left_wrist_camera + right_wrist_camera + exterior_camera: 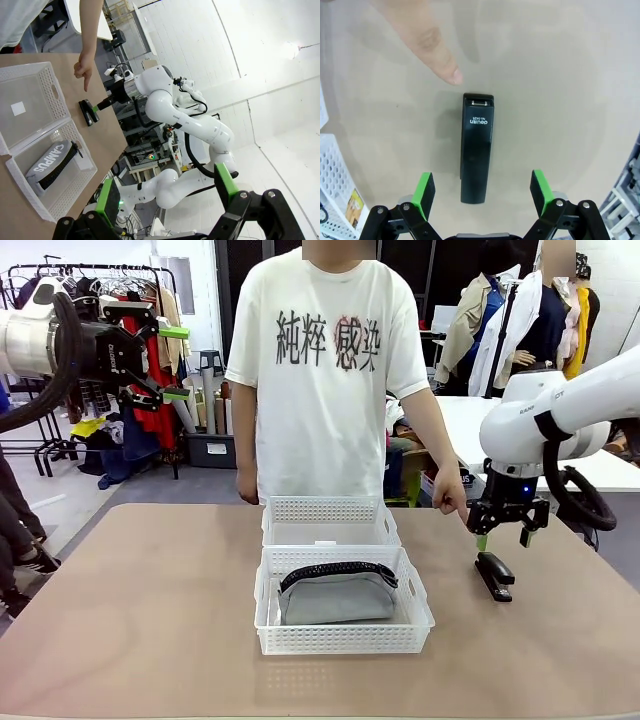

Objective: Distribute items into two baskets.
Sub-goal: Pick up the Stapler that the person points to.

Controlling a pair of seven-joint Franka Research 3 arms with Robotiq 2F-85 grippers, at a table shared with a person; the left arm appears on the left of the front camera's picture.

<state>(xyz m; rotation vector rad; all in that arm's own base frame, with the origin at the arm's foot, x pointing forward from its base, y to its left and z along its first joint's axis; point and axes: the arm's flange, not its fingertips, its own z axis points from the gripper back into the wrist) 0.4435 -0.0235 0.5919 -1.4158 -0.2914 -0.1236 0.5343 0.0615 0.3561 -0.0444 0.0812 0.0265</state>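
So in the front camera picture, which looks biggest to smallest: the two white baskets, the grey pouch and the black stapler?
1. The near basket and far basket look alike. The near one seems bigger, probably only because it is closer to the camera, so I won't rank them.
2. The grey pouch, lying inside the near basket.
3. The black stapler, clearly smallest.

The grey pouch (50,165) lies in one basket (75,191), while a person's hand (81,67) points toward the stapler (89,111).

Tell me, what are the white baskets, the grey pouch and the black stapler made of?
Near basket and far basket: seemingly moulded plastic, glossy white, lattice-holed walls. Pouch: soft matte fabric; it sags. Stapler: smooth, slightly shiny black shell, probably plastic.
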